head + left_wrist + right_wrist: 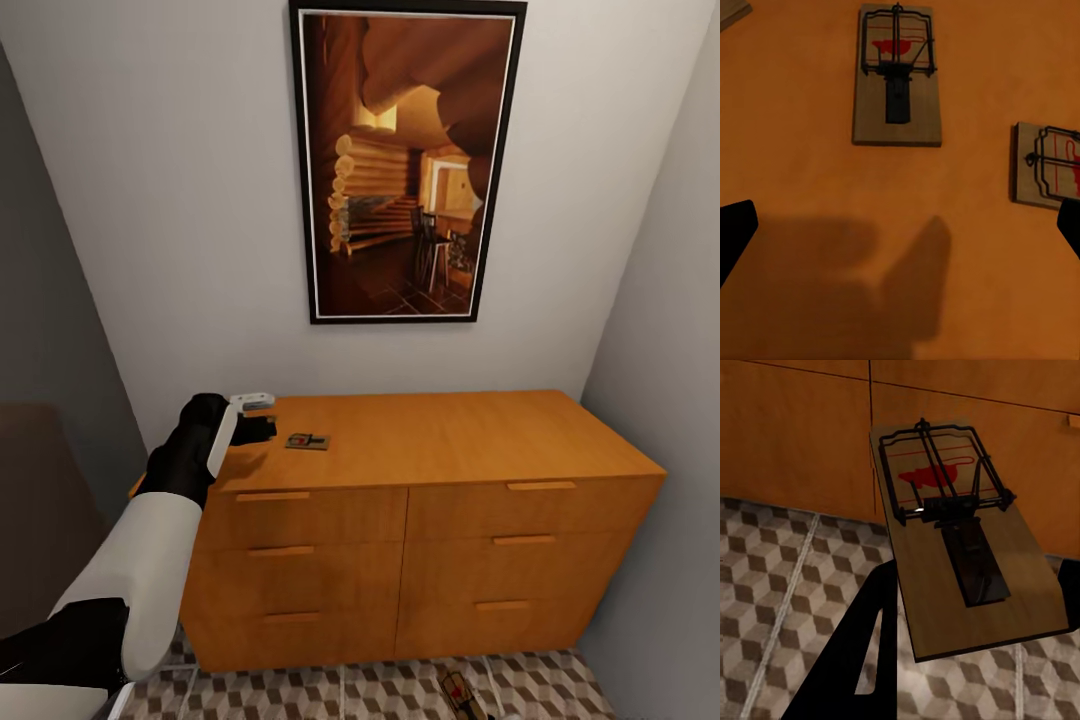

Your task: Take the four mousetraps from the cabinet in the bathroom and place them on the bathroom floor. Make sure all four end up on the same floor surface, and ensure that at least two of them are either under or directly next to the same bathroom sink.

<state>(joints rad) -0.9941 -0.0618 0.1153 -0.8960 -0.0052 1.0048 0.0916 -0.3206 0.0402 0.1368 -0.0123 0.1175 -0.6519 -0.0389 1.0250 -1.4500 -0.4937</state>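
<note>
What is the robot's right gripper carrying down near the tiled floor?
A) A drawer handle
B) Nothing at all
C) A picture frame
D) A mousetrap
D: in the right wrist view a mousetrap with wire parts and a red spot sits in the right gripper, above the cube-patterned bathroom floor and in front of the cabinet.

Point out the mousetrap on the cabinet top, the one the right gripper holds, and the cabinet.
mousetrap on top [898, 75], left wrist view, board centre.
held mousetrap [960, 547], right wrist view, board middle.
cabinet [450, 435], head view, bare top.
</note>
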